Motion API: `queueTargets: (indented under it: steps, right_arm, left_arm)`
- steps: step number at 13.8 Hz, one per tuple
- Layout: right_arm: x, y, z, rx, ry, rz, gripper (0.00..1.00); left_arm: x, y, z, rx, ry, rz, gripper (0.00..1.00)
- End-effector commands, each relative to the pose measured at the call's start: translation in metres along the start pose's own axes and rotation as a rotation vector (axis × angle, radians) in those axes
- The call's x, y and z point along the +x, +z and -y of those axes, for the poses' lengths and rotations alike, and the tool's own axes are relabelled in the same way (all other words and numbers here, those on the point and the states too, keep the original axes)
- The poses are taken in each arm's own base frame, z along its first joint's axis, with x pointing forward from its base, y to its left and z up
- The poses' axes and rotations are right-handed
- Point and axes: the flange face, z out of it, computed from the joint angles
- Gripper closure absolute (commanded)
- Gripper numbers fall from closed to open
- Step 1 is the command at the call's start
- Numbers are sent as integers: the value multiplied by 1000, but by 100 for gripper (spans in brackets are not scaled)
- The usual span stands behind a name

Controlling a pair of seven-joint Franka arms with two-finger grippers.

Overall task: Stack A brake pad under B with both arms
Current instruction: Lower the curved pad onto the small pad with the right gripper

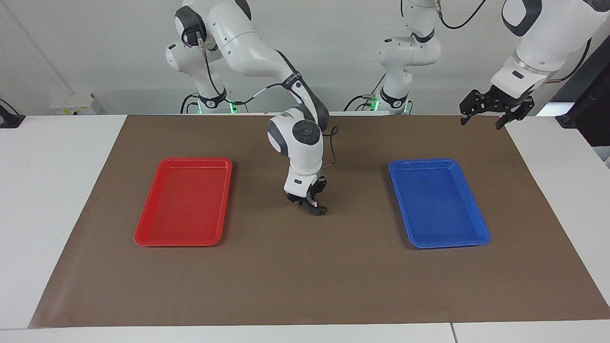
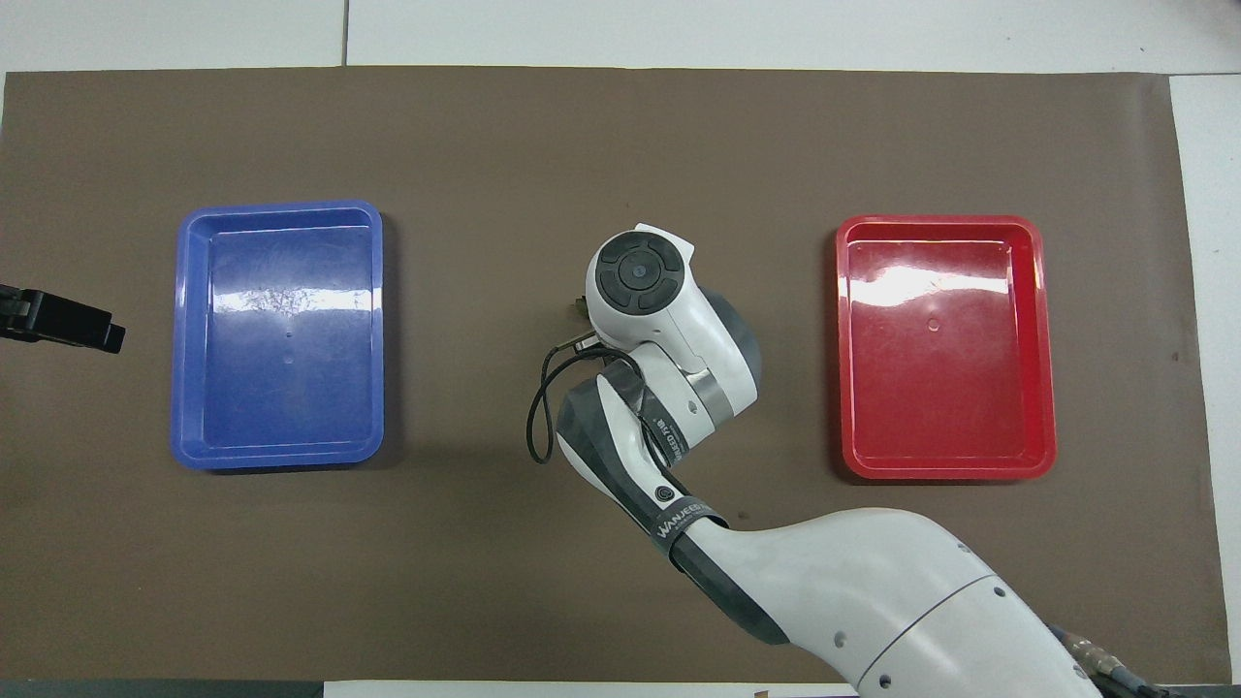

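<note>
My right gripper (image 1: 309, 204) is down at the mat in the middle of the table, between the two trays. A small dark piece (image 1: 318, 210) shows at its tips, low on the mat. I cannot tell whether it is the A brake pad, B, or both stacked. In the overhead view the right wrist (image 2: 635, 276) covers that spot, so both parts are hidden there. My left gripper (image 1: 495, 113) is open and empty, raised over the mat's edge at the left arm's end; it also shows in the overhead view (image 2: 60, 320).
An empty red tray (image 1: 143, 236) lies toward the right arm's end and an empty blue tray (image 1: 482, 233) toward the left arm's end. A brown mat (image 1: 305, 286) covers the table. The right arm's cable (image 2: 535, 427) loops beside its wrist.
</note>
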Motion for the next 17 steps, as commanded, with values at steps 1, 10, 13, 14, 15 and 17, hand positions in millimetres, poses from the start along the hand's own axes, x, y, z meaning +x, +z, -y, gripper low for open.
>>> queueTargets:
  steps: [1,10,13,14,15,17]
  right_arm:
    - [-8,0,4,0,23,-14,0]
    - [-12,-135,-71,-36,238,-70,0]
    - [-27,-190,-144,-40,349,-64,0]
    - [-34,-204,-165,-42,383,-56,0]
    - [-43,-215,-183,-46,410,-36,0]
    - [-60,-238,-215,-50,463,-14,0]
  left_arm:
    - [-6,-1,1,-16,8,4,0]
    - [-6,-1,1,-16,8,4,0]
    - [-6,-1,1,-16,8,4,0]
    - [-6,-1,1,-16,8,2,0]
    - [-6,-1,1,-16,8,2,0]
    - [-6,-1,1,-16,8,2,0]
